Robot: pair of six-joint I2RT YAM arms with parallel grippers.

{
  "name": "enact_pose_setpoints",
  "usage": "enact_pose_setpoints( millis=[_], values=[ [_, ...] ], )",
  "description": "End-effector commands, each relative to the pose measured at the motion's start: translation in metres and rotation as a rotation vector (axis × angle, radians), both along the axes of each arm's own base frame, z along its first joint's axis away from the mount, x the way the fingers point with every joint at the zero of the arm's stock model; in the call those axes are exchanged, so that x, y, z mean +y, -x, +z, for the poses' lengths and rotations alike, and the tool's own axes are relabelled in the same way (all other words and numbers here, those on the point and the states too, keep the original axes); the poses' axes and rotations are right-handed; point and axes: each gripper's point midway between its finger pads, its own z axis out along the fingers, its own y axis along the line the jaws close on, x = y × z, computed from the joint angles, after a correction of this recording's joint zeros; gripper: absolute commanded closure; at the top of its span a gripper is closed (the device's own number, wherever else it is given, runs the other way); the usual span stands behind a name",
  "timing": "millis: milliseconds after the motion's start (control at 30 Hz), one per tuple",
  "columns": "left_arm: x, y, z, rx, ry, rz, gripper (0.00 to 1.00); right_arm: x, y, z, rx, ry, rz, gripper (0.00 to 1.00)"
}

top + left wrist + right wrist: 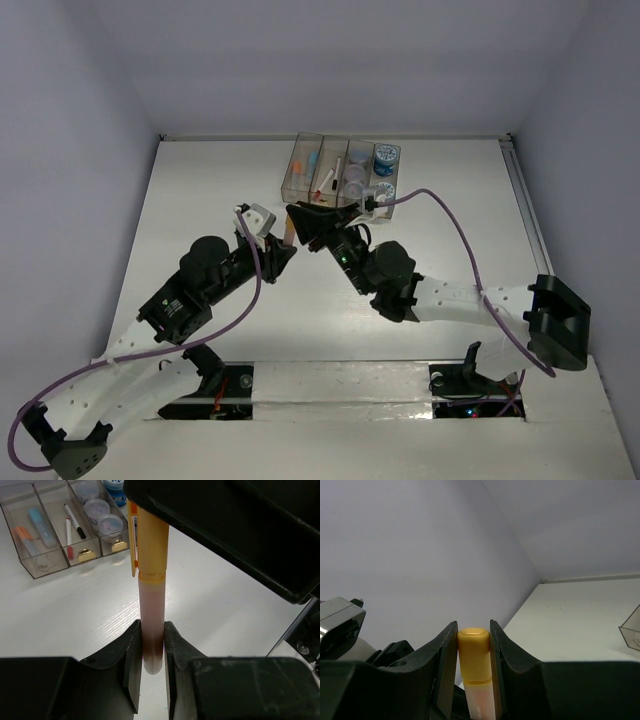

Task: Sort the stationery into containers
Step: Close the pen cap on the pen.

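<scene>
White table [200, 200] w/ four joined bins [50, 569] at far centre, holding stubby orange & blue items [42, 522], pens [74, 522] & jars [96, 507]. Both arms meet just on the near side of the bins. Left gripper [152, 635] is pinched tight on the pale barrel end of an orange marker [151, 555], right gripper [473, 635] is clamped on its cap end, so the marker is outside every bin.

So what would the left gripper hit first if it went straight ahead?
Most likely the right gripper: it and the left gripper are both shut on one orange marker, and its black body sits directly ahead, at the cap end.
</scene>
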Motion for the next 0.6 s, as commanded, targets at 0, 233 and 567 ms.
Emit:
enact_pose_setpoints(
  millis=[0, 233, 567],
  values=[
    [0.01, -0.016, 0.043, -0.112, 0.12, 0.077, 1.0, 0.008, 0.013, -0.009, -0.011, -0.017, 0.004, 1.0],
    [0.013, -0.02, 0.043, -0.11, 0.122, 0.085, 1.0, 0.031, 0.024, -0.03, 0.009, 0.122, 0.015, 1.0],
    [0.014, -0.021, 0.043, -0.112, 0.115, 0.089, 1.0, 0.035, 0.022, -0.057, 0.109, 0.354, 0.017, 1.0]
  ],
)
